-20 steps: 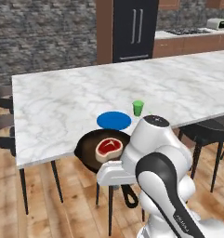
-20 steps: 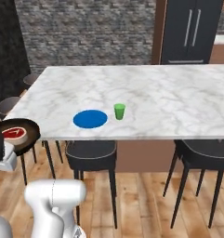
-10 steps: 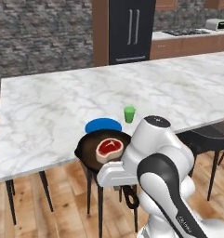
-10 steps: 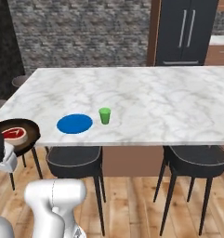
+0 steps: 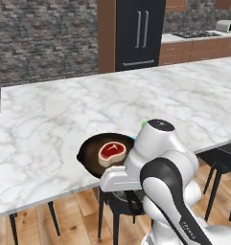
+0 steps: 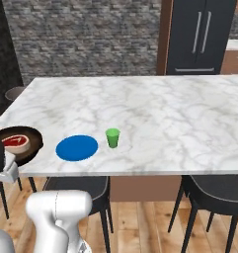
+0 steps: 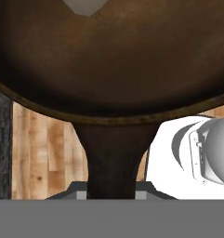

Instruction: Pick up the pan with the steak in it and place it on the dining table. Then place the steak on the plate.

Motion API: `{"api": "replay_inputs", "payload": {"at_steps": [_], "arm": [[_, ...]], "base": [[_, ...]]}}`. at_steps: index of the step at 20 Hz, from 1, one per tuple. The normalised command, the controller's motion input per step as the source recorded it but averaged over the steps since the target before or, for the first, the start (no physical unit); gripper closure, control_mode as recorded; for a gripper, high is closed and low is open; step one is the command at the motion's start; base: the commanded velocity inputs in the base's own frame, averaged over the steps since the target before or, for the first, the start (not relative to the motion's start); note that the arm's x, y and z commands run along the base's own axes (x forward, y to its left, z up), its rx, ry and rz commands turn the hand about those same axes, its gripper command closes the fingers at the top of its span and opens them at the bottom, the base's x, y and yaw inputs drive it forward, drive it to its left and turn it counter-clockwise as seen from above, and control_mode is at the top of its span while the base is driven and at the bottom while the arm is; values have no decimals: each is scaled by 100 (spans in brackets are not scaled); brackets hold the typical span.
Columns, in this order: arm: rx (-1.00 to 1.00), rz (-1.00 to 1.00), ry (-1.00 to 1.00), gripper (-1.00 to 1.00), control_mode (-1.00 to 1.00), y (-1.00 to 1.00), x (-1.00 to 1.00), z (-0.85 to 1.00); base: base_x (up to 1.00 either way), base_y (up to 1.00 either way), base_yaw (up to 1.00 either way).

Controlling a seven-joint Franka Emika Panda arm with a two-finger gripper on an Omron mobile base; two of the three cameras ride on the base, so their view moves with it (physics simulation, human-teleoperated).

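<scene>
Pan with steak, clamped by its handle in the gripper, lower centre; tilting could spill the meat.

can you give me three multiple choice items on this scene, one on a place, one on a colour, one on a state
1. Where does the green cup stand on the dining table?
A. beside the blue plate
B. inside the pan
C. at the far edge by the fridge

2. What colour is the plate?
A. white
B. blue
C. red

3. What state is the steak in?
A. lying on the plate
B. lying in the pan
C. lying bare on the marble

Answers:
1. A, the right base view shows the cup just beside the plate.
2. B, it is a bright blue disc.
3. B, it sits inside the pan, whose handle runs down to the end effector in the hand view.
</scene>
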Motion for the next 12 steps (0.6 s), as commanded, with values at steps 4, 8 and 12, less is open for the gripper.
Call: {"api": "replay_inputs", "payload": {"at_steps": [4, 8, 12], "arm": [[0, 0, 0, 100, 100, 0, 0, 0], [-4, 0, 0, 100, -100, 47, 23, -18], [-8, 0, 0, 100, -100, 69, 40, -28]], "base": [[31, 39, 0], [8, 11, 0], [0, 0, 0]]}}
